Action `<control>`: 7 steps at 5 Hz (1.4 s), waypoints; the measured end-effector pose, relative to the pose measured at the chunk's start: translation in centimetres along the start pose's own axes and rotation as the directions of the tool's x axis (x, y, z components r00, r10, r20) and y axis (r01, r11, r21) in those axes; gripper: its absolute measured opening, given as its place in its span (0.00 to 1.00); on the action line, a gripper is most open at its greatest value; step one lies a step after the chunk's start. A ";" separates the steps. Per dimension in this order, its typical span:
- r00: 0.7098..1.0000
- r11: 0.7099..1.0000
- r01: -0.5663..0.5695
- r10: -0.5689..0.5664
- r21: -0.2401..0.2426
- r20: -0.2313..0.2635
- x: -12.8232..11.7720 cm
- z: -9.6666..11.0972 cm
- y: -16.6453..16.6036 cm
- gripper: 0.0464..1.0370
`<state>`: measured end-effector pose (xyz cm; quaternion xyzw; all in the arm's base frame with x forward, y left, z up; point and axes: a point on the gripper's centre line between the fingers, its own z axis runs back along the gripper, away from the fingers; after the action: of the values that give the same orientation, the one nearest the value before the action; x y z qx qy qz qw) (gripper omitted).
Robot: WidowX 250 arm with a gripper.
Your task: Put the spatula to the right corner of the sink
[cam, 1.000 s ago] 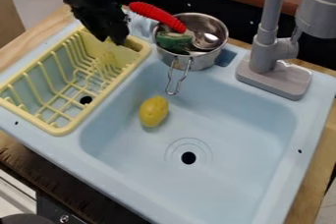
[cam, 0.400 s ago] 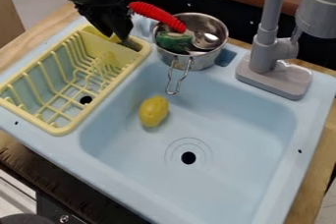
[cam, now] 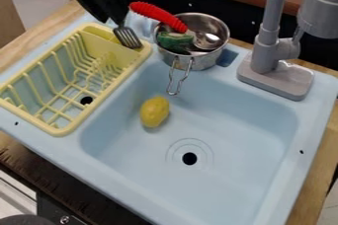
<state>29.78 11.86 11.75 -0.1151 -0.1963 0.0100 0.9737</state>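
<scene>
Item one, my gripper [cam: 113, 18], upper left of the view, clamped together on the slotted spatula [cam: 127, 37], whose head hangs at the far end of the yellow dish rack [cam: 61, 131]. Standing in the way toward the right: a metal pot [cam: 198, 61] just beside the rack, red-handled utensil [cam: 158, 16] and green object [cam: 174, 42] in it, wire handle over the basin; then the gray faucet [cam: 277, 74], with a lemon [cam: 154, 111] nearer in. Edges and room: the blue sink's [cam: 307, 137] floor runs from lemon past drain [cam: 190, 158] to the right wall.
</scene>
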 end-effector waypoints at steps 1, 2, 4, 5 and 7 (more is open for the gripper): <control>0.999 0.998 -0.040 0.039 0.049 0.011 0.0 1.6 0.1 0.36; 0.998 0.997 -0.060 0.059 0.043 0.014 -0.1 3.6 -0.1 0.36; 0.999 1.000 0.027 -0.027 -0.002 -0.026 -2.7 6.3 -3.1 0.36; 0.996 0.997 0.071 -0.073 -0.035 -0.058 -4.2 7.4 -5.2 0.36; 0.986 0.992 0.120 -0.124 -0.035 -0.116 -8.5 6.0 -11.9 0.36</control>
<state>19.30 1.05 16.62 -0.1167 -0.1453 -0.0592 0.9807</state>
